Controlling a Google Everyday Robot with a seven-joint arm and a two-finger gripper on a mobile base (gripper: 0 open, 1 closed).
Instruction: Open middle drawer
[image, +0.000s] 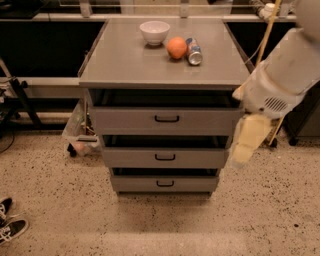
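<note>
The grey cabinet (160, 65) has three drawers stacked one above another. The middle drawer (200, 159) is the mid-sized front, with a small black bar handle (165, 157); its front sits about level with the other two. My white arm (280, 75) reaches in from the upper right. Its pale yellow gripper (246, 142) hangs down just to the right of the cabinet, at the height of the top and middle drawers, apart from the handle.
A white bowl (154, 32), an orange (176, 47) and a can (193, 51) lie on the cabinet top. A clear plastic bin (77, 131) stands left of the cabinet. Black shoes (10, 222) lie at the lower left. Speckled floor stretches in front.
</note>
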